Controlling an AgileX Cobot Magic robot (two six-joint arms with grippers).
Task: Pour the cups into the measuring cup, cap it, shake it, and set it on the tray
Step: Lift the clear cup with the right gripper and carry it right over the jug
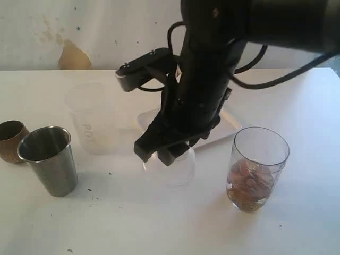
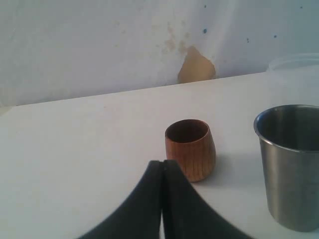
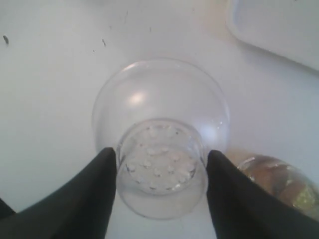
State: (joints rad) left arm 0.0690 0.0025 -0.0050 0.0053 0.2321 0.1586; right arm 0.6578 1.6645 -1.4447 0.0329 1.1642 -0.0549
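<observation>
table [image 1: 159,228]: white, matte, a few dark specks; carries everything.
tray [image 1: 229,125]: flat white plastic with a low rim and rounded corners, behind the right arm, nothing visible on it.
right gripper [image 3: 160,154]: reaches in to mid-table, pointing down. The black fingers [image 3: 97,194] stand about half open, one on each side of the lid's collar. They are closed against it, holding the lid.
measuring cup [image 1: 258,170]: tall clear plastic, tapered, upright and uncapped, with brownish contents low in it. It stands on the right arm's side, near the lid but apart from it.
frosted cup [image 1: 93,119]: translucent with grey lettering, upright, behind and left of the lid. Contents not readable.
steel tumbler [image 1: 50,159]: brushed metal, tapered, upright, looks empty.
clear domed lid [image 3: 159,99]: thin glossy plastic, held mouth-down well above the table with its axis near vertical. The raised dimpled collar on top sits directly between the right fingers.
brown cup [image 2: 190,149]: small, rounded, wood grain, looks empty, just beside the tumbler.
left gripper [image 2: 162,164]: fingers pressed together, holding nothing, parked near the brown cup.
key relation: the lid is at the right fingers and the measuring cup's mouth lies to that same side, so capping is likely the right arm's job. The lid has to go across, staying level to seat on the rim.
</observation>
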